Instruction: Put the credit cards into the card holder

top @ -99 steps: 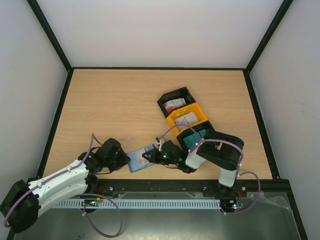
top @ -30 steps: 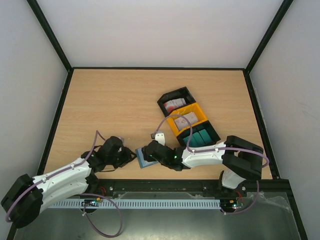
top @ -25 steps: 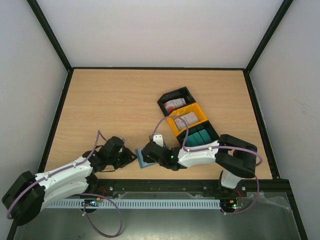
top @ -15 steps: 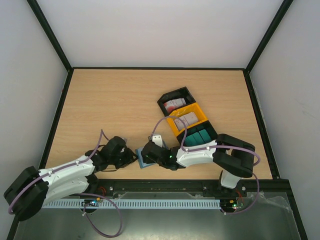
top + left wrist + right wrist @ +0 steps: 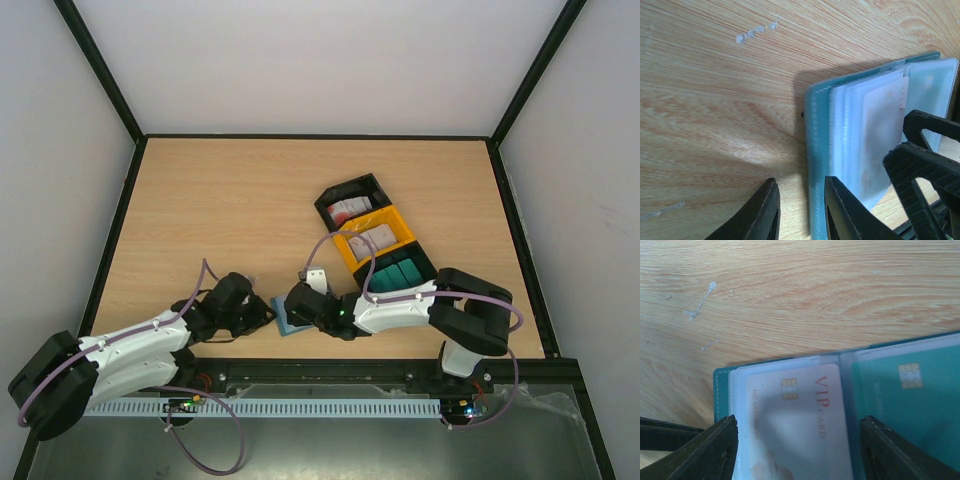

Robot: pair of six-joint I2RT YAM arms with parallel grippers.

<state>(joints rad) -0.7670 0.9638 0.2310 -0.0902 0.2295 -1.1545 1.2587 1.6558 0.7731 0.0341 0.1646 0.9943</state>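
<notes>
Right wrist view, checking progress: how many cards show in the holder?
2: white VIP card on the picture's left page, teal card on the right page; more may hide underneath.

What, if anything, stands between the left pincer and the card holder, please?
Nothing visible does: the left pincer straddles the teal cover edge of the card holder, which lies open on the table.

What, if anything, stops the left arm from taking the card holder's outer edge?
Probably nothing, so yes: the left fingers straddle the teal edge of the card holder, and the right fingers sit farther in over the pages.
</notes>
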